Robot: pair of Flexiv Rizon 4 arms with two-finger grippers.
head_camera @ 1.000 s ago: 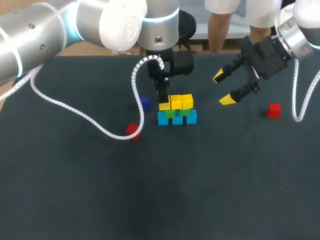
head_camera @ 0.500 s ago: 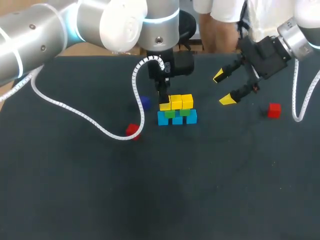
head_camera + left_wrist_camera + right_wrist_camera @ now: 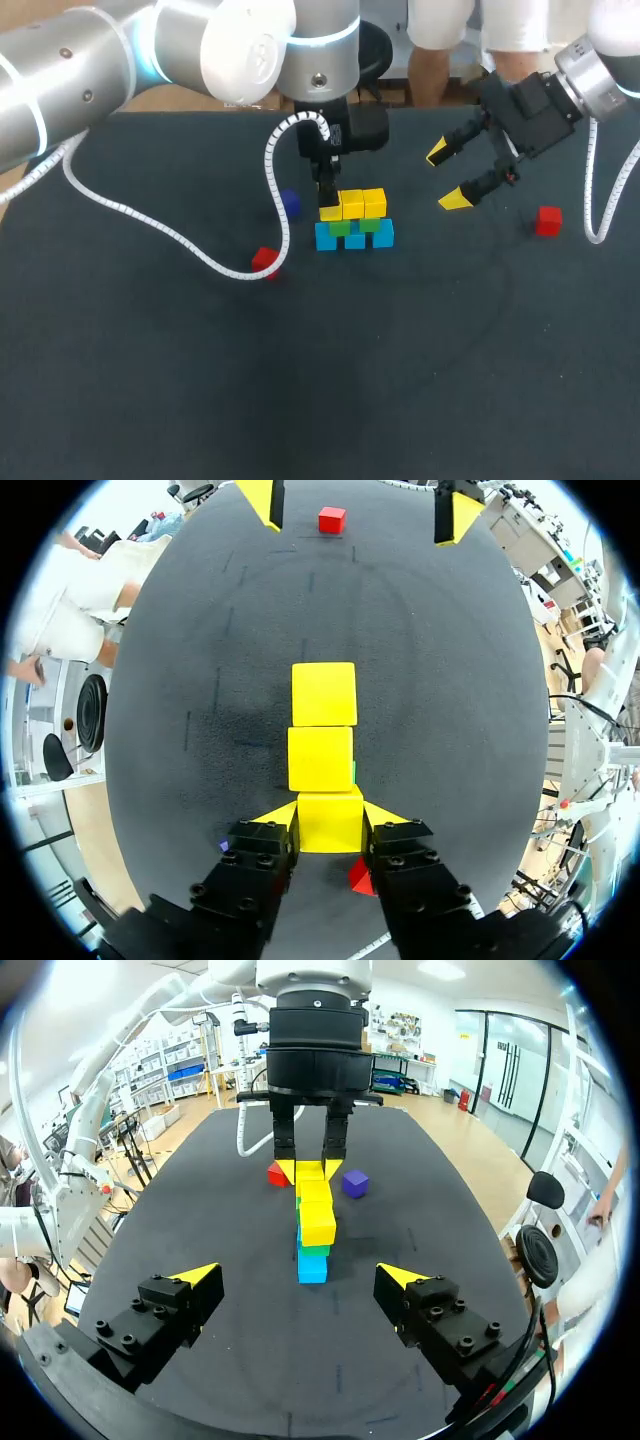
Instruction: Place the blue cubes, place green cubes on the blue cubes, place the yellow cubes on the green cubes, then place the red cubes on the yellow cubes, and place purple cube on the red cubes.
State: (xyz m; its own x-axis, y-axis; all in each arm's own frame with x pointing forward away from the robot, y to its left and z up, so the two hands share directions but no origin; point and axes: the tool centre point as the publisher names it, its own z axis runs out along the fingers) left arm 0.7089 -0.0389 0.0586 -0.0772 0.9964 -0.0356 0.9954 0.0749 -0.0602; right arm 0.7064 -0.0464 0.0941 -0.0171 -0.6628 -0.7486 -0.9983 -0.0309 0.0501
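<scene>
Dark tabletop (image 3: 400, 380) bore blue cubes (image 3: 355, 240), green cubes (image 3: 340, 228), yellow cubes (image 3: 363, 203) tiered; left gripper (image 3: 330, 815) pinched nine-o'clock yellow cube (image 3: 330, 825); right gripper (image 3: 447, 176) gaped empty; red cubes (image 3: 547, 221), purple cube (image 3: 289, 204) lay unplaced.

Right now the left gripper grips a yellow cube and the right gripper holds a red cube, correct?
No. The right gripper is open and holds nothing, as the right wrist view shows; a red cube lies on the table near it. The left gripper does grip a yellow cube.
</scene>
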